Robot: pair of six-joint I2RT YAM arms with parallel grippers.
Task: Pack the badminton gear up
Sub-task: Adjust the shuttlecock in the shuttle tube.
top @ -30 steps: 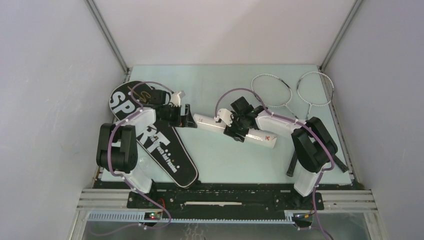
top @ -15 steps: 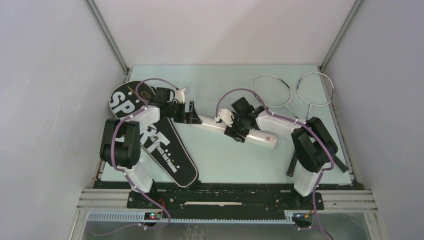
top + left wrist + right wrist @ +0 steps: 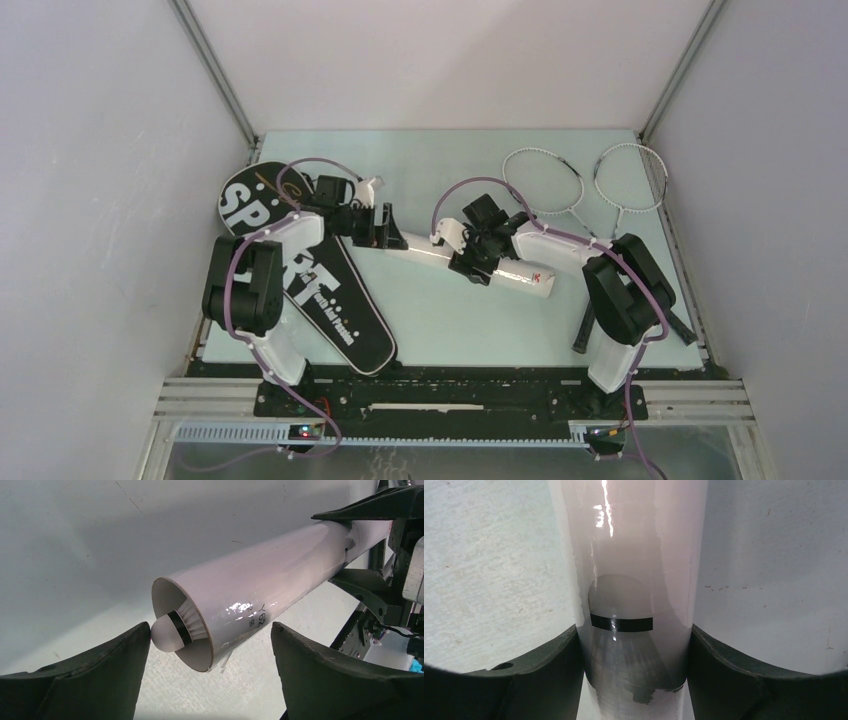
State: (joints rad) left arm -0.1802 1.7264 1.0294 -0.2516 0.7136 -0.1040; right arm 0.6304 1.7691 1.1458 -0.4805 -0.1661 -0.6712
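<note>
1. Nearest the arm bases, the black racquet-shaped fabric bag lettered "SPORT" (image 3: 300, 275) lies flat on the left of the table (image 3: 440, 320), partly under the left arm. I cannot tell whether it is open.
2. In mid-table the long white glossy tube (image 3: 520, 275) lies slantwise. The right fingers (image 3: 524, 680) are clenched on its middle, one on each side. A dark shuttlecock outline with a black band (image 3: 621, 622) shows through the tube wall.
3. At the tube's open left end the left fingers (image 3: 90, 680) are released and spread wide either side of the mouth. A white feather shuttlecock (image 3: 175, 627) sits there with its cork poking out, one fingertip just beside it.
4. Farthest off, at the right, two thin silver-white racquets (image 3: 545, 180) lie side by side, not yet packed.
5. Likely trouble: the shuttlecock is only part-seated, so tilting the tube mouth-down could let it slide out. An off-centre push could crush its feathers or shove the tube through the right fingers.
</note>
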